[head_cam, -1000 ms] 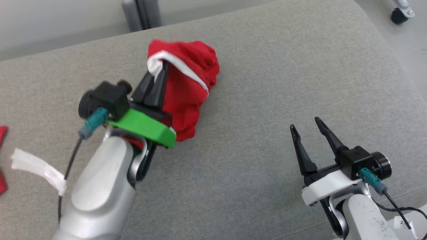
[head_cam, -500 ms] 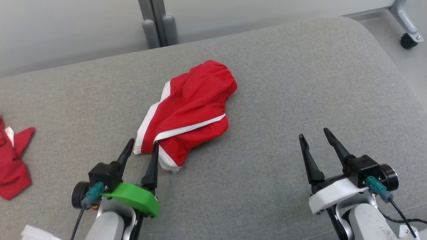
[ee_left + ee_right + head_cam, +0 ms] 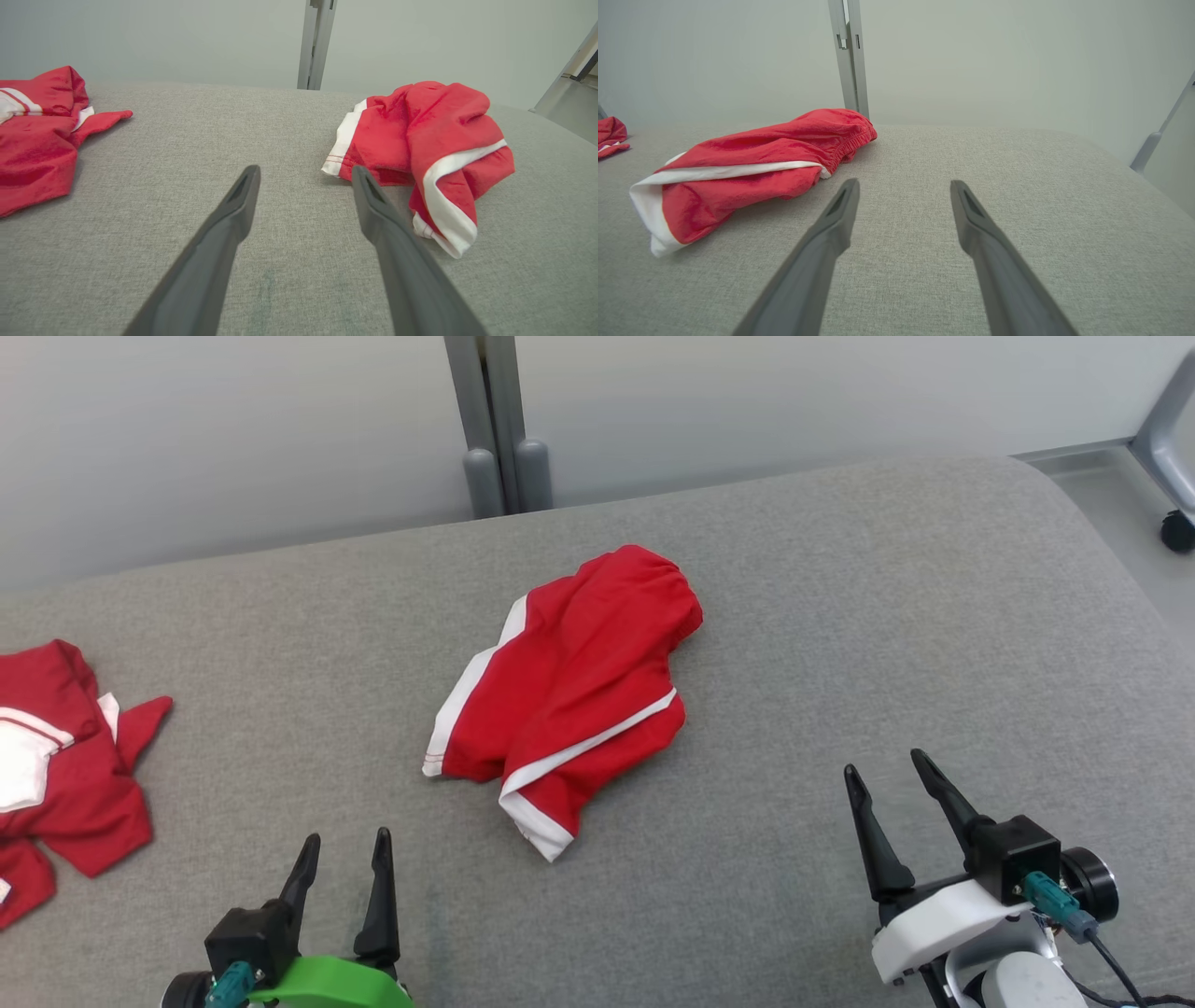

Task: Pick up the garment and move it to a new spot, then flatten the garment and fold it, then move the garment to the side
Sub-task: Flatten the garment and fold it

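Since 1 s ago the left gripper (image 3: 345, 840) has let go of the crumpled red fabric shorts w/ white side stripes (image 3: 569, 695) and pulled back. The shorts now lie in a loose heap on the grey woven padded surface (image 3: 840, 616), ahead of the left fingers (image 3: 233, 210) and off to their right, clear of the tips. The head view has tilted too, so part of the shift is the cam. Fabric looks thin, light, limp: will sag and bunch, prob. won't slide much on the weave. Best hold is prob. the white-trimmed leg hem (image 3: 336, 158) nearest the left tips, or the gathered elastic waistband (image 3: 850, 135) at the far end, ahead-left of the right gripper (image 3: 885, 765). Both arms sit low, fingers pointing fwd along the surface, moderately spread, holding nothing. A 2nd red-and-white garment (image 3: 65, 756) lies well left of the left fingers
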Available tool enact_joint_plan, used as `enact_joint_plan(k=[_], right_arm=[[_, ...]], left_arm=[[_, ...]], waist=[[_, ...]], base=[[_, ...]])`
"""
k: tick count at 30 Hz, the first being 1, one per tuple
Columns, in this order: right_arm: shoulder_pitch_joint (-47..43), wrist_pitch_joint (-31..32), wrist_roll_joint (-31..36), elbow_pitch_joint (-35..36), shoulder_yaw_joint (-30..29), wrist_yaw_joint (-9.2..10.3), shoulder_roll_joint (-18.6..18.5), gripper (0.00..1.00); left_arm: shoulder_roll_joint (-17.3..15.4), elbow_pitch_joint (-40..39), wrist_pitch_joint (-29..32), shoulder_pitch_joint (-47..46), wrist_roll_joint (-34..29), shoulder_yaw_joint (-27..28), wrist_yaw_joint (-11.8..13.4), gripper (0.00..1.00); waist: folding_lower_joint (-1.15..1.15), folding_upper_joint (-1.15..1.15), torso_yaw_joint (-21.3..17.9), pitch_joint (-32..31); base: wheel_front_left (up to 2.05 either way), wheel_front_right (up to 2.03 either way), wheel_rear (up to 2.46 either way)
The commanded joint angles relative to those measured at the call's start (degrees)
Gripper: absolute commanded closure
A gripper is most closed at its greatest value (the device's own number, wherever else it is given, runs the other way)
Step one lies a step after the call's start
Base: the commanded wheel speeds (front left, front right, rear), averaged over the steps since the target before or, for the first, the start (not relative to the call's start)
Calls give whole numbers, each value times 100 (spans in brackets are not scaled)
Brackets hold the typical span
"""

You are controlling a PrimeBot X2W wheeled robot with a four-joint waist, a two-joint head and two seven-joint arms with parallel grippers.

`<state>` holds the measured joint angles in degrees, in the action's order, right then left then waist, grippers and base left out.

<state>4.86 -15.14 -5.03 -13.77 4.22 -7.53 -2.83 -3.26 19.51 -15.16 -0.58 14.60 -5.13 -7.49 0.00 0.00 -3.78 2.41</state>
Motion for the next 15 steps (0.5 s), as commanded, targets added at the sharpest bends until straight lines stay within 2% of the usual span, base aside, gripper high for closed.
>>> enact_joint_plan(k=[1,7,15], right_arm=[[-42,-2,31,-17,1,8,-16,0],[360,-2,400,-236,88,8,-20,0],[1602,-1,1062,-1051,18,8,-18,0]], left_arm=[[5,-42,1,15,-17,23,7,0],[23,-106,1,-293,-13,-122,7,0],[25,-277,1,-902,198,-365,7,0]], waist=[[0,0,54,56],[0,0,220,424],[0,0,653,1271]], base=[[0,0,0],[0,0,0],[0,0,0]])
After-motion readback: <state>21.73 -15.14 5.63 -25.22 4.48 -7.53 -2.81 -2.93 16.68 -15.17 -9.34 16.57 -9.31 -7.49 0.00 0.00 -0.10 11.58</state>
